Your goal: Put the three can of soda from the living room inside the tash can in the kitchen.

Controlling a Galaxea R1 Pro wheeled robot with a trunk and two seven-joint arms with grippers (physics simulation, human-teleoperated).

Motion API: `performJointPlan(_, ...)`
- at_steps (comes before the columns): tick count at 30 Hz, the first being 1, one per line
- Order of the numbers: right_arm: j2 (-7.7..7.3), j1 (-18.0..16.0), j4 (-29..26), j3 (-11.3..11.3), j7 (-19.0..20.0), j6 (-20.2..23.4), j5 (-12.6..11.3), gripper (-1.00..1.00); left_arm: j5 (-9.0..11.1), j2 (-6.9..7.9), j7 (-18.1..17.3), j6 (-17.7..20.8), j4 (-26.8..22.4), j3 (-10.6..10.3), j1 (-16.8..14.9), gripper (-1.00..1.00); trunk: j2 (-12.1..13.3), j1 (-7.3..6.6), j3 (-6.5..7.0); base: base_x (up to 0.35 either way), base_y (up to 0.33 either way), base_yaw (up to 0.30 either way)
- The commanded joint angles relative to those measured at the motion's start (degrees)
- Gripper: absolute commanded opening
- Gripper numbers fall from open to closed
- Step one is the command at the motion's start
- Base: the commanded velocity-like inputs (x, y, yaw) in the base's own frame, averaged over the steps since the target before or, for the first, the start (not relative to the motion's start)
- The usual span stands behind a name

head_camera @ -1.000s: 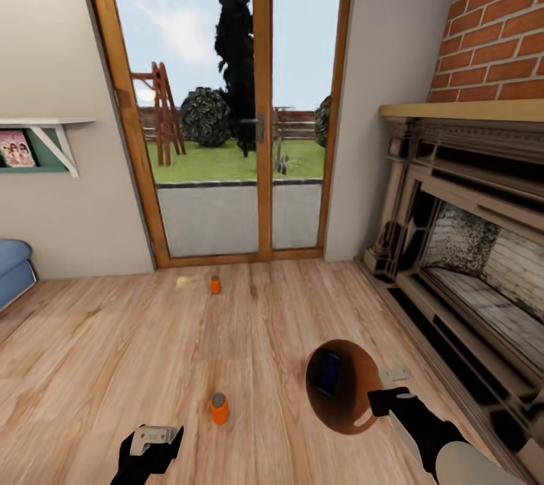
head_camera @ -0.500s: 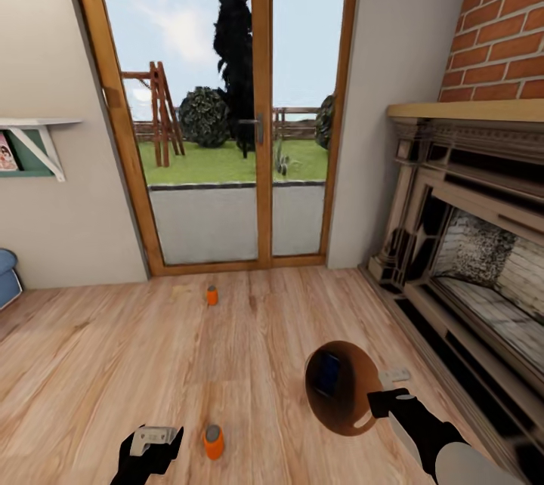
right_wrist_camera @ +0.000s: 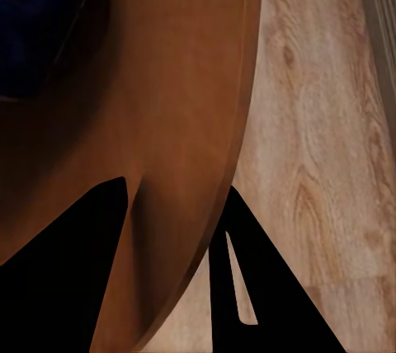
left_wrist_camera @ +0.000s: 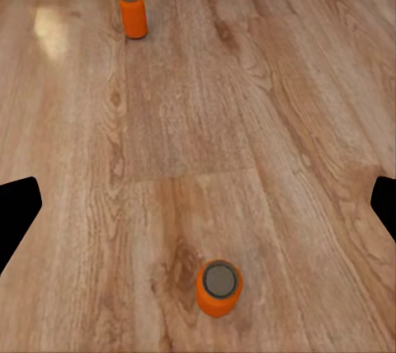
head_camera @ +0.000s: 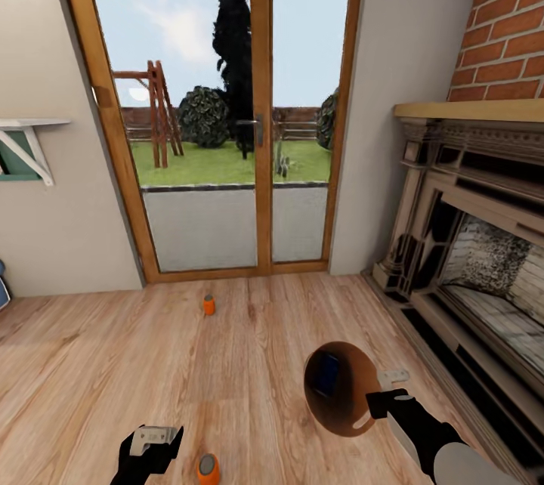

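Note:
Two orange soda cans stand on the wood floor: the near one [head_camera: 208,468] [left_wrist_camera: 219,287] just right of my left gripper [head_camera: 151,443], the far one [head_camera: 208,305] [left_wrist_camera: 133,13] close to the glass doors. My left gripper [left_wrist_camera: 198,196] hangs open above the floor with nothing in it, the near can just ahead of its fingers [left_wrist_camera: 16,213]. My right gripper [head_camera: 381,400] [right_wrist_camera: 177,196] is shut on the rim of the trash can [head_camera: 344,387] [right_wrist_camera: 165,122], which is lifted and tipped with its orange-brown inside facing me. The blue can [head_camera: 327,373] [right_wrist_camera: 41,23] lies inside it.
Wood-framed glass doors [head_camera: 261,115] fill the wall ahead. A stone fireplace [head_camera: 476,243] under a brick chimney [head_camera: 502,24] runs along the right side. A white shelf [head_camera: 26,141] hangs on the left wall. Bare floor lies between the two orange cans.
The whole view has shifted forward toward the doors, so the camera moved. The near orange can now sits lower in view beside my left gripper. Both arms hold their pose.

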Motion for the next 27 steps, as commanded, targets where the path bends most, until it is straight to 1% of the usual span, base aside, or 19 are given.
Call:
performJointPlan(1, 0.12, 0.0, -0.1, -0.2, -0.1, 0.0, 0.1, -1.00, 0.0, 0.00, 0.0, 0.0, 0.0, 0.0, 0.0, 1.00, 0.0, 0.00, 0.01, 0.022, 0.000, 0.000)
performJointPlan(5, 0.18, 0.0, -0.1, -0.2, -0.1, 0.0, 0.1, -1.00, 0.0, 0.00, 0.1, 0.1, 0.0, 0.0, 0.0, 1.00, 0.0, 0.00, 0.01, 0.012, 0.000, 0.000)
performJointPlan(8, 0.20, 0.0, 0.0, -0.2, -0.1, 0.0, 0.1, -1.00, 0.9, 0.02, 0.2, 0.3, 0.0, 0.2, 0.0, 1.00, 0.0, 0.00, 0.01, 0.129, 0.000, 0.000)
performJointPlan(10, 0.20, 0.0, 0.0, -0.2, -0.1, 0.0, 0.0, -1.00, 2.5, 0.14, 0.3, 0.4, 0.0, 0.3, -0.1, 1.00, 0.0, 0.00, 0.01, 0.239, 0.000, 0.000)
performJointPlan(11, 0.23, 0.0, 0.0, -0.2, -0.1, 0.0, 0.0, -1.00, 4.1, 0.27, 0.3, 0.6, 0.0, 0.3, -0.1, 1.00, 0.0, 0.00, 0.01, 0.275, 0.000, 0.000)
performJointPlan(14, 0.24, 0.0, 0.0, -0.2, -0.1, 0.0, 0.0, -1.00, 6.7, 0.43, 0.3, 0.9, 0.3, 0.2, -0.2, 1.00, 0.0, 0.00, 0.01, 0.291, 0.000, 0.000)
performJointPlan(15, 0.25, 0.0, 0.0, -0.2, -0.1, 0.0, 0.0, -1.00, 8.1, 0.49, 0.5, 1.6, 0.8, 0.2, -0.5, 1.00, 0.0, 0.00, 0.01, 0.306, 0.000, 0.000)
performJointPlan(16, 0.27, 0.0, 0.0, -0.2, -0.1, 0.0, 0.0, -1.00, 9.0, 0.57, 1.2, 3.5, 1.8, 0.3, -1.8, 1.00, 0.0, 0.00, 0.01, 0.312, 0.000, 0.000)
performJointPlan(17, 0.29, 0.0, 0.0, -0.2, -0.1, 0.0, 0.0, -1.00, 9.4, 0.60, 1.5, 4.3, 2.1, 0.3, -2.5, 1.00, 0.0, 0.00, 0.01, 0.313, 0.000, 0.000)
performJointPlan(18, 0.28, 0.0, 0.0, -0.2, -0.1, 0.1, 0.0, -1.00, 10.2, 0.65, 2.0, 6.8, 2.8, 0.3, -4.4, 1.00, 0.0, 0.00, 0.01, 0.316, 0.000, 0.000)
performJointPlan(19, 0.28, 0.0, 0.0, -0.2, -0.1, 0.1, 0.0, -1.00, 10.7, 0.68, 2.3, 8.4, 3.0, 0.3, -5.6, 1.00, 0.0, 0.00, 0.01, 0.317, 0.000, 0.000)
performJointPlan(20, 0.27, 0.0, 0.0, -0.2, -0.1, 0.1, 0.0, -1.00, 11.9, 0.72, 2.7, 12.2, 3.7, 0.3, -8.1, 1.00, 0.0, 0.00, 0.01, 0.319, 0.000, 0.000)
performJointPlan(21, 0.27, 0.0, 0.0, -0.2, -0.1, 0.1, 0.0, -1.00, 13.1, 0.75, 3.5, 17.1, 5.9, 0.3, -12.1, 1.00, 0.0, 0.00, 0.01, 0.320, 0.000, 0.000)
performJointPlan(23, 0.27, 0.0, 0.0, -0.2, -0.1, 0.1, 0.0, -1.00, 13.5, 0.85, 4.4, 19.5, 7.4, 0.2, -15.1, 1.00, 0.0, 0.00, 0.01, 0.320, 0.000, 0.000)
performJointPlan(24, 0.27, 0.0, 0.0, -0.2, -0.1, 0.1, 0.0, -1.00, 13.7, 0.92, 6.2, 21.8, 8.8, 0.2, -18.3, 1.00, 0.0, 0.00, 0.01, 0.321, 0.000, 0.000)
performJointPlan(25, 0.27, 0.0, 0.0, -0.2, -0.1, 0.1, 0.0, -1.00, 13.9, 0.97, 9.0, 24.8, 10.1, 0.1, -21.3, 1.00, 0.0, 0.00, 0.01, 0.321, 0.000, 0.000)
performJointPlan(26, 0.26, 0.0, 0.0, -0.2, -0.1, 0.1, 0.0, -1.00, 13.9, 0.99, 10.6, 26.5, 10.6, 0.1, -22.7, 1.00, 0.0, 0.00, 0.01, 0.320, 0.000, 0.000)
performJointPlan(27, 0.26, 0.0, 0.0, -0.2, -0.1, 0.1, 0.0, -1.00, 14.0, 1.00, 15.2, 31.8, 11.8, -0.1, -26.4, 1.00, 0.0, 0.00, 0.01, 0.255, 0.000, 0.000)
